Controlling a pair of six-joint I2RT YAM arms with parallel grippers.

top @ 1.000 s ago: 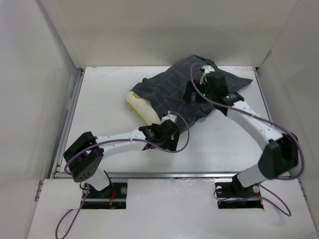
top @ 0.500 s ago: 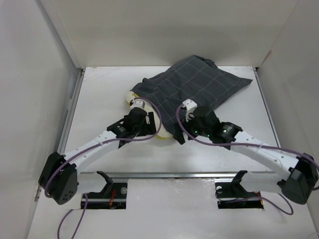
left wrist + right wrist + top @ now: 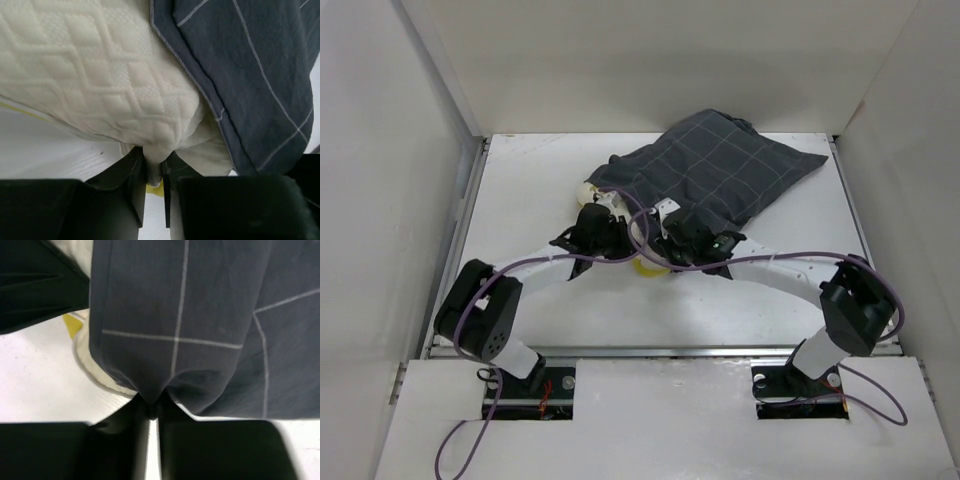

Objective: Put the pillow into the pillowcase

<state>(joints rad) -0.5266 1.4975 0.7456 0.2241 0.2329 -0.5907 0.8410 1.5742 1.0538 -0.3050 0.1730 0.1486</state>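
Both arms, apart a moment ago, now meet at the near-left mouth of the pillowcase (image 3: 720, 170) on the bench (image 3: 520, 190), where the left pincer (image 3: 155, 172) clamps the exposed corner of the pillow (image 3: 90, 75) and the right pincer (image 3: 152, 412) clamps the dark hem, so drawing the cover over looks next.

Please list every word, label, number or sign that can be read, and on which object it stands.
None is readable.
The cream quilted pillow and the dark grey grid-lined fabric pillowcase show no print.
The small yellow patch at the pillow's edge is too blurred to tell.
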